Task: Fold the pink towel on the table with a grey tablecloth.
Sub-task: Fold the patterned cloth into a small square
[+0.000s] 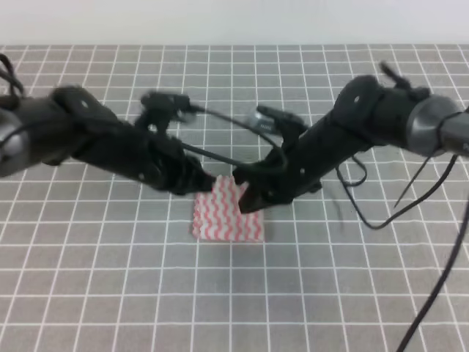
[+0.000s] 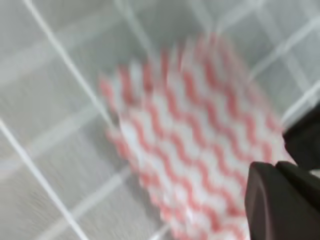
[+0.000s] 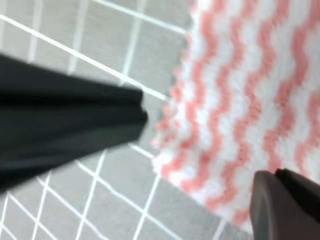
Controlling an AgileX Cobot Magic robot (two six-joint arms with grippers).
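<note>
Towel point(image 1: 223, 213) edges flanked by left gripper point(image 1: 201, 182), right gripper point(image 1: 245, 198).

Both arms are matte black with chunky, rounded link housings. The right arm point(image 1: 366, 121) has a grey cylindrical collar near its outer joint, and thin black cables hang from it in loose loops. The left arm point(image 1: 95, 139) carries a small black wrist-camera module on top, with a thin black cable arcing from it across the middle. The left gripper point(image 1: 199, 183) and right gripper point(image 1: 248, 199) are black too. Wrist views, blurred: dark fingers point(image 3: 70, 120) with smooth, blunt, rounded-edge tips point(image 2: 282, 200).
</note>
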